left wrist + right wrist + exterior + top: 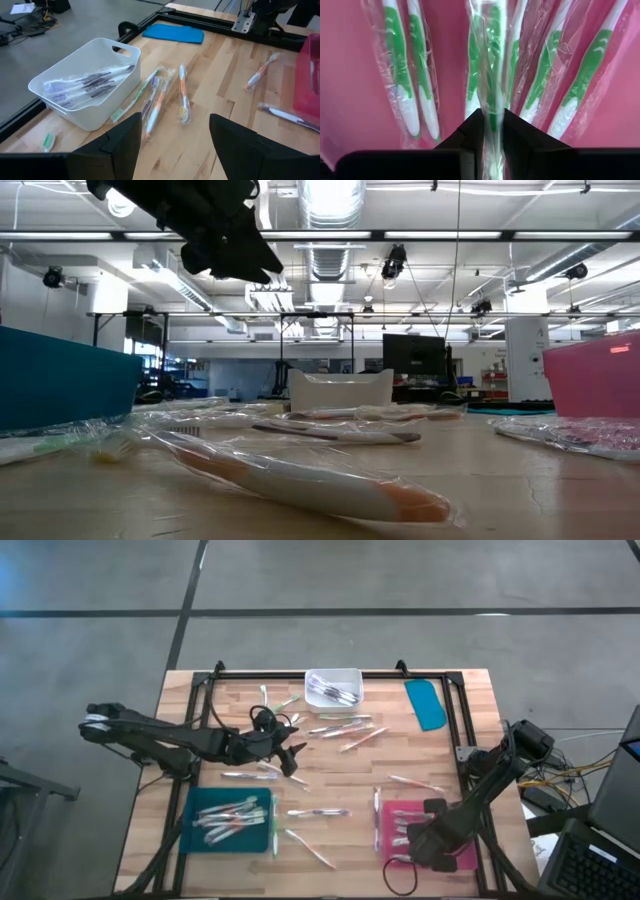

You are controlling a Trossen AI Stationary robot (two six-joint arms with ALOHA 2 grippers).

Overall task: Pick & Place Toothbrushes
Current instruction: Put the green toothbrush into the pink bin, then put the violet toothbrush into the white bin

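Wrapped toothbrushes lie scattered over the wooden table (330, 775), some near the middle (345, 727). The pink tray (462, 858) at the near right holds several green ones (400, 65). My right gripper (420, 838) points down over that tray, shut on one wrapped green toothbrush (487, 60). My left gripper (290, 755) hangs open above the table's middle with nothing between its fingers (125, 142). It faces the table's right side. My right gripper (492, 125) pinches the clear-wrapped green toothbrush between its two fingers at the green stretch of its shaft (490, 111). The fingers come from above, pointing down, one on each side of the shaft. The toothbrush runs parallel to those in the pink tray (350, 75). Whether it rests on them, I cannot tell.
The teal tray (195, 815) at the near left holds several toothbrushes. The white bin (312, 680) at the far edge holds dark-handled ones, with a teal lid (425, 703) to its right. A black frame (460, 720) borders the table. Cables lie off its right edge.
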